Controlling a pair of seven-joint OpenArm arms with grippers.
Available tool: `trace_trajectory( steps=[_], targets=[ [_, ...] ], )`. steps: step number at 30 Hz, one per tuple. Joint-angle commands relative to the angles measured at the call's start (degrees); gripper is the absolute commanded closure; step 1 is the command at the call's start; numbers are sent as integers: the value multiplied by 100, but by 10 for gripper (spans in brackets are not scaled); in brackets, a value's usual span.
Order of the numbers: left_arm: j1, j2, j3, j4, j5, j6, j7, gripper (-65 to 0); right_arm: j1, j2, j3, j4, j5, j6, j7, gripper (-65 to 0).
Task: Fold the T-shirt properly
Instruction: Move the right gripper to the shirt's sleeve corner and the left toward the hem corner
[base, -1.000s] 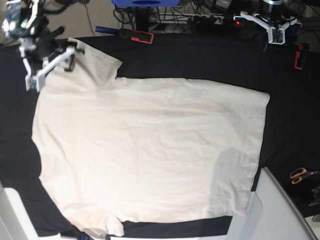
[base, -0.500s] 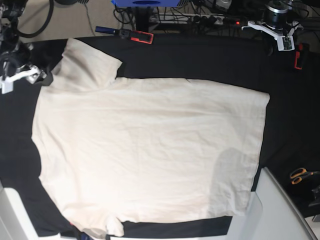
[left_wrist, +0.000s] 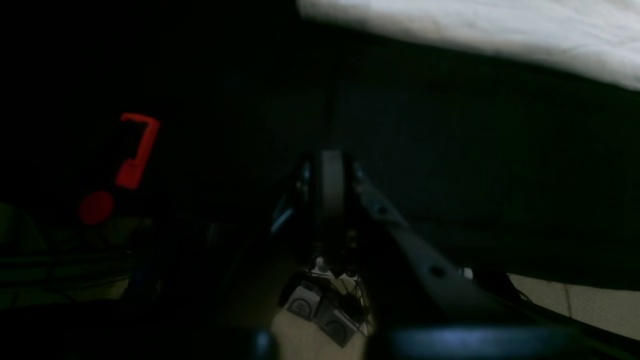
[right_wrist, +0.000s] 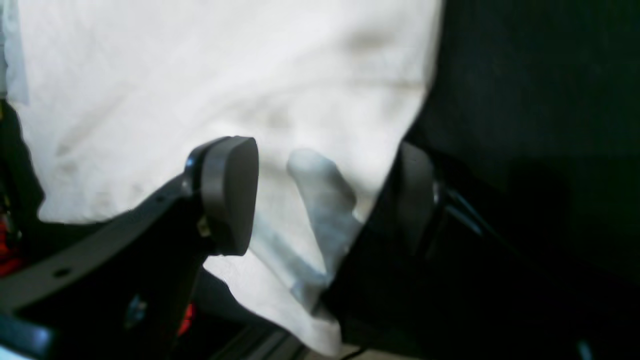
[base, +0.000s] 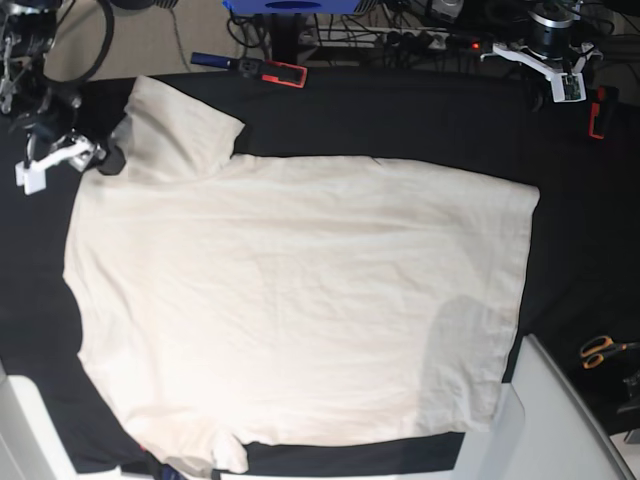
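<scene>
The cream T-shirt (base: 300, 300) lies spread flat on the black tablecloth (base: 420, 120), neck side to the left and one sleeve (base: 175, 125) at the upper left. My right gripper (base: 95, 157) sits at the left edge of that sleeve. In the right wrist view it (right_wrist: 322, 200) is open, one pad (right_wrist: 230, 195) over the cloth and the other over the black table, straddling the T-shirt's edge (right_wrist: 320, 220). My left gripper (base: 560, 85) hovers at the table's far right corner, away from the T-shirt (left_wrist: 500, 30). Its fingers (left_wrist: 330, 185) are shut, holding nothing.
Red clamps (base: 283, 72) (base: 598, 112) (left_wrist: 135, 150) grip the table's far edge. Orange-handled scissors (base: 600, 350) lie at the right. A white panel (base: 560, 420) rises at the lower right and another white piece (base: 20, 420) at the lower left. Cables lie behind the table.
My right gripper left the top of the sleeve, swung out to the left, then came back to the sleeve's edge. The left arm shifted slightly. The T-shirt has not moved.
</scene>
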Motion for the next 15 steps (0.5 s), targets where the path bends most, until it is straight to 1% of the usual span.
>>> trace_trajectory(
  steps=[1, 6, 7, 9, 11, 15],
  targets=[
    [63, -59, -39, 73, -23, 13, -126, -41, 8, 182, 21, -14, 56, 58, 54, -389],
    [45, -59, -39, 20, -32, 13, -126, -41, 202, 235, 21, -480, 56, 339, 54, -387],
    [10, -51, -39, 2, -32, 13, -126, -43, 246, 235, 21, -515, 56, 383, 54, -375],
    [-52, -42, -39, -51, -32, 13, -126, -44, 298, 235, 21, -629, 56, 453, 37, -318],
    [-69, -33, -39, -121, -32, 13, -126, -44, 378, 235, 12, -761, 56, 515, 28, -236],
    [-192, -24, -39, -306, -41, 13, -126, -46, 518, 235, 38, -1192, 56, 541, 28, -93]
  ],
)
